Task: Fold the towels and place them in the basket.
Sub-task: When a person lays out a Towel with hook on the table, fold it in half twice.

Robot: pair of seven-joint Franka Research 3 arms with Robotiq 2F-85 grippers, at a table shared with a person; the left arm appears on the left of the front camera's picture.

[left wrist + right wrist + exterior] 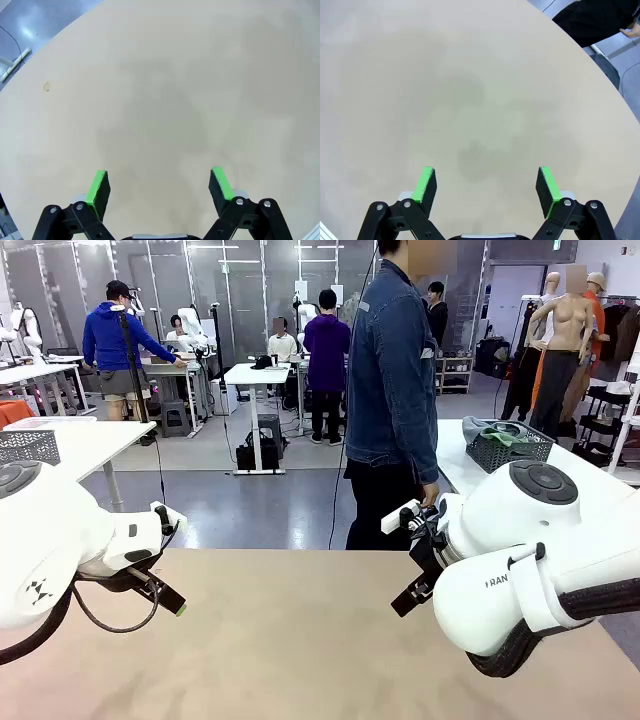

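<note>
The left claw (pixel 160 182) and the right claw (pixel 487 182) are both held spread wide, nothing pinched, above the tan table (pixel 300 640). The basket (pixel 490 455), with crumpled cloth taken to be the towels (pixel 512 436) heaped inside, is seen on a white side table (pixel 600 475) beyond the far right corner, nearer the right claw. No long axis can be judged, and a person (pixel 390 390) is stood just beside it.

You can read the dark letters "FRAN" on the white shell of the right arm (pixel 480 612). The rest of the word is hidden.
</note>
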